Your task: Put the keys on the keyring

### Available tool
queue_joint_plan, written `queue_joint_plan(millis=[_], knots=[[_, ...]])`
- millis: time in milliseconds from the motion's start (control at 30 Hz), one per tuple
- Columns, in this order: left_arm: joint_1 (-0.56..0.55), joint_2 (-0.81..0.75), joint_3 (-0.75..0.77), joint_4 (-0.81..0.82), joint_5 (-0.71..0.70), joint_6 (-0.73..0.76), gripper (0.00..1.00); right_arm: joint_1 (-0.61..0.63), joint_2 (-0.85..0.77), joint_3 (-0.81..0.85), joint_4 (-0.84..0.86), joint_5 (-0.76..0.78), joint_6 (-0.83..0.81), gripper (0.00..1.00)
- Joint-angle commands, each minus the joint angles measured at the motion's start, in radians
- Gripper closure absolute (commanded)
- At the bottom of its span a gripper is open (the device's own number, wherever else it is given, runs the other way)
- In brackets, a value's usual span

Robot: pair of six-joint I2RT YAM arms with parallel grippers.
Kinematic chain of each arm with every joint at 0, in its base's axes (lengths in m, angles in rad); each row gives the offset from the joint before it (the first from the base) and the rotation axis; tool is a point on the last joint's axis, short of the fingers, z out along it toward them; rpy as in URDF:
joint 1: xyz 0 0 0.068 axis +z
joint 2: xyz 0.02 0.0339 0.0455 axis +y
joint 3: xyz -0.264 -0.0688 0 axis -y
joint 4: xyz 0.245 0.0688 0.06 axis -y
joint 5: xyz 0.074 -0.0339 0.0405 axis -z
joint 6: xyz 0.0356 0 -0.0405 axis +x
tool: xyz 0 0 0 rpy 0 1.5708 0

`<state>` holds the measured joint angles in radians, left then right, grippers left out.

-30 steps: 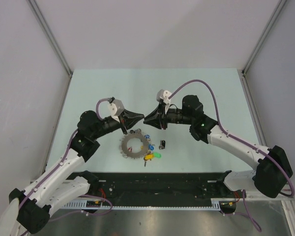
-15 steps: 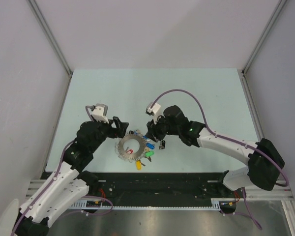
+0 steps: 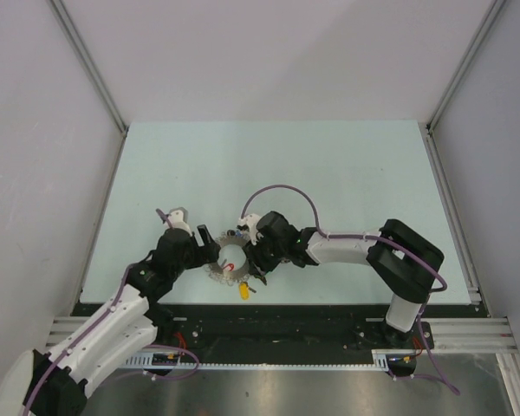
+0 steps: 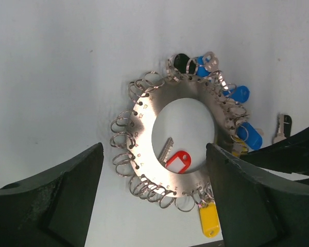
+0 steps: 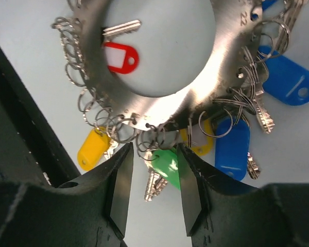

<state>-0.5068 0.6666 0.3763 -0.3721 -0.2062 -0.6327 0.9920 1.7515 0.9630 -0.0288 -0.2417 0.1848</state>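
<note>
The keyring [image 4: 144, 135] is a flat silver disc with many small split rings round its rim, lying on the table [image 3: 329, 165]. A red-tagged key [image 4: 177, 160] lies inside its hole. Keys with blue [image 4: 250, 135], yellow [image 4: 208, 218] and black [image 4: 181, 62] tags hang along its edge. One dark-headed key [image 4: 282, 126] lies loose to the right. My left gripper [image 4: 154, 206] is open and hovers above the disc's left side. My right gripper [image 5: 154, 190] is open over the opposite rim [image 5: 195, 62], with a green-tagged key [image 5: 167, 164] between its fingers, not clamped.
The black rail [image 3: 269, 325] at the table's near edge runs just below the yellow tag [image 3: 243, 292]. Both arms [image 3: 347, 247] crowd the ring from either side. Grey enclosure walls [image 3: 35, 130] stand around the pale green table.
Both grippers came down from above onto the ring. The left opened from shut and the right opened wider. A red-tagged key now lies in the ring's hole, and the yellow tag has shifted nearer.
</note>
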Motion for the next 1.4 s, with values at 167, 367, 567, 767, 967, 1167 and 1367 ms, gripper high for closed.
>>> queue_joint_plan(millis=[167,367,567,767,967,1167,1367], knots=[[-0.006,0.224,-0.056,0.248,0.143,-0.154,0.32,-0.088,-0.001,0.033,-0.131,0.128,-0.027,0.57],[-0.094,0.349,-0.044,0.363,0.195,-0.214,0.35,-0.173,-0.056,-0.018,-0.183,0.167,-0.053,0.57],[-0.11,0.329,0.009,0.332,0.121,-0.187,0.32,-0.214,-0.207,-0.043,-0.209,0.165,-0.061,0.57],[-0.111,0.208,0.061,0.167,0.065,-0.05,0.24,-0.22,-0.382,-0.066,-0.133,0.036,-0.027,0.55],[-0.11,0.029,0.165,0.03,-0.056,0.086,0.14,-0.168,-0.413,-0.103,0.063,-0.11,-0.048,0.53],[-0.11,-0.126,0.197,0.03,-0.162,0.275,0.09,-0.106,-0.187,0.037,-0.017,-0.191,-0.137,0.55],[-0.11,-0.278,0.141,0.093,-0.176,0.415,0.07,-0.036,-0.034,0.184,-0.155,-0.177,-0.269,0.6]])
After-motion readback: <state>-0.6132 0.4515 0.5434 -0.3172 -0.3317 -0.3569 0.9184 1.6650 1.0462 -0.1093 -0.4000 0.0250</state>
